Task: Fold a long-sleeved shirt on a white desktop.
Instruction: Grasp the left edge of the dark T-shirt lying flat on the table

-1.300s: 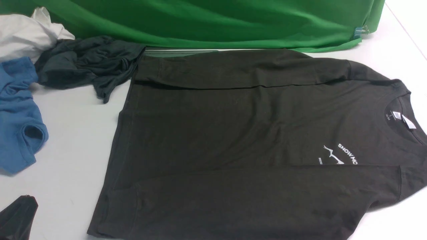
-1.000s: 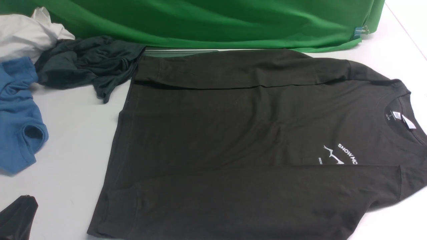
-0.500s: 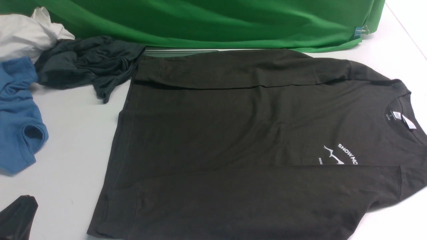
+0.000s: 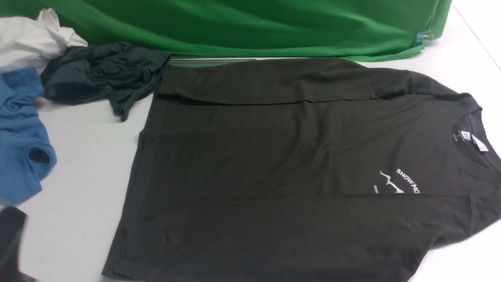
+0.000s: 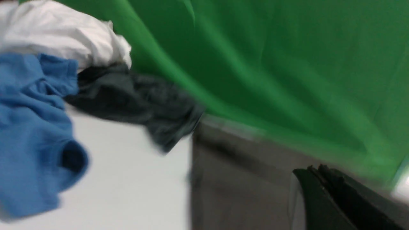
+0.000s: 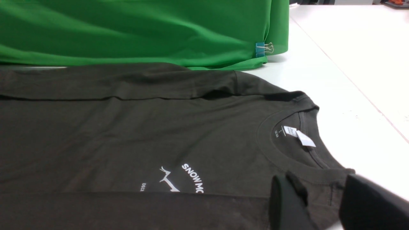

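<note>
The long-sleeved shirt [image 4: 274, 156] lies flat on the white desktop [image 4: 82, 164], neck to the right, with both sleeves folded across its body. Its white neck label [image 6: 298, 135] and chest print [image 6: 188, 180] face up. My left gripper [image 4: 11, 231] is a dark blur at the near left corner, left of the shirt's hem; in the left wrist view its jaws [image 5: 314, 168] are shut with nothing between them. My right gripper [image 6: 319, 185] stands open well above the desktop, short of the shirt's near shoulder, holding nothing. It is out of the front view.
A blue tee [image 4: 19, 149], a dark grey-green garment [image 4: 101, 74] and a white cloth [image 4: 31, 39] are heaped at the far left. The green backdrop [image 4: 250, 23] runs along the back, pinned by a clip [image 4: 424, 36].
My left gripper has moved in the near left corner and now shows blurred and higher in the front view. The shirt has not shifted.
</note>
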### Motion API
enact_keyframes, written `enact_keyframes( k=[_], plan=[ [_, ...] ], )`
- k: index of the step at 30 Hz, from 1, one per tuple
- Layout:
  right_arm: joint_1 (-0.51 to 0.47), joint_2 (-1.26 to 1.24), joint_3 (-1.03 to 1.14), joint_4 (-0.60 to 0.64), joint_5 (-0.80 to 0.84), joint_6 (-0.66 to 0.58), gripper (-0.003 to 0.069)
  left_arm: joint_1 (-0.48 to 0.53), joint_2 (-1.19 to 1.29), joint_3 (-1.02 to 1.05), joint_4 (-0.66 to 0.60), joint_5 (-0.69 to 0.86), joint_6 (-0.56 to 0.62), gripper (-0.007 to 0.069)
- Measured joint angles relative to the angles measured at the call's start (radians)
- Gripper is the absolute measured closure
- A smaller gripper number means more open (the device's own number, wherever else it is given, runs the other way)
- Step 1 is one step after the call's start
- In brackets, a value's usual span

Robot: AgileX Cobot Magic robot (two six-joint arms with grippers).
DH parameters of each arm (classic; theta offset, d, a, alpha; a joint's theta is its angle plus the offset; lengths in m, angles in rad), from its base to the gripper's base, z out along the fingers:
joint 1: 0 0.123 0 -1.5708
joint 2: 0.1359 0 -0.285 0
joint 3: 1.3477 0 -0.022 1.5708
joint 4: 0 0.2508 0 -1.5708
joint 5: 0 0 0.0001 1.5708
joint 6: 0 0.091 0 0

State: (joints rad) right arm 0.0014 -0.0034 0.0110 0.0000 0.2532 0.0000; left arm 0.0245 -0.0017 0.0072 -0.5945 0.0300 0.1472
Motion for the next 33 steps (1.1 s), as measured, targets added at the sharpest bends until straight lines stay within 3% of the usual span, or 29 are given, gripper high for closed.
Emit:
enact_keyframes(
  k=[4,6,9,15,17,19,25,28,31,33],
  plan=[
    [0.0,0.0,0.0,0.0,0.0,0.0,0.0418,0.0,0.0,0.0,-0.091,-0.11,-0.023,0.0605],
    [0.0,0.0,0.0,0.0,0.0,0.0,0.0418,0.0,-0.001,-0.006,-0.096,-0.093,-0.024,0.0605],
    [0.0,0.0,0.0,0.0,0.0,0.0,0.0418,0.001,-0.001,-0.095,-0.107,0.054,-0.014,0.0605],
    [0.0,0.0,0.0,0.0,0.0,0.0,0.0418,0.001,0.117,-0.291,-0.109,0.292,0.158,0.0605],
    [0.0,0.0,0.0,0.0,0.0,0.0,0.0419,0.001,0.254,-0.373,-0.093,0.368,0.296,0.0605],
    [0.0,0.0,0.0,0.0,0.0,0.0,0.0418,0.001,0.354,-0.417,-0.064,0.414,0.348,0.0605],
    [0.0,0.0,0.0,0.0,0.0,0.0,0.0418,0.001,0.715,-0.566,0.035,0.609,0.388,0.0605],
    [0.0,0.0,0.0,0.0,-0.02,0.0,0.0418,0.001,0.852,-0.629,0.013,0.66,0.41,0.0605],
    [0.0,0.0,0.0,0.0,-0.044,0.009,0.0418,0.001,0.943,-0.667,-0.062,0.721,0.527,0.0605],
    [0.0,0.0,0.0,0.027,-0.07,0.088,0.0418,-0.018,0.995,-0.675,-0.131,0.763,0.611,0.0605]
  ],
)
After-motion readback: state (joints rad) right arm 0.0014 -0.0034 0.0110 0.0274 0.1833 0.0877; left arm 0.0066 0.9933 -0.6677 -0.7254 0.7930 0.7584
